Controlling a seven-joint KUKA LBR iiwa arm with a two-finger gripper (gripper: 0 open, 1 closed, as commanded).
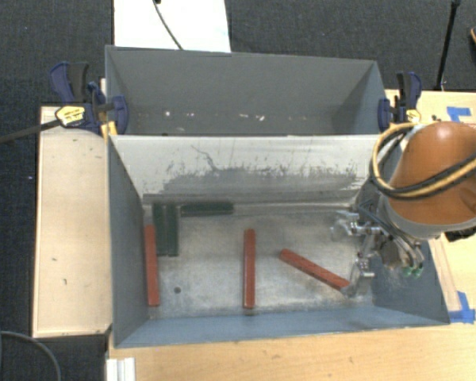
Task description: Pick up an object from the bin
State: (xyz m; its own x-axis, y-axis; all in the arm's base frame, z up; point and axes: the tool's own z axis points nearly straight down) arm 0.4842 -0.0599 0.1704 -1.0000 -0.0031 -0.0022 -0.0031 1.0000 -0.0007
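Observation:
My gripper (357, 280) is low at the right side of the bin, its fingertips down by the right end of a slanted red stick (313, 269) that lies on the floor. Whether the stick's end sits between the fingers I cannot make out. A second red stick (249, 267) lies upright in the view near the middle of the floor, well to the left of the gripper.
A third red stick (151, 265) lies along the left wall. Two dark green bars (168, 230) (207, 209) form an L in the far left corner. The arm with its orange cover hangs over the bin's right wall.

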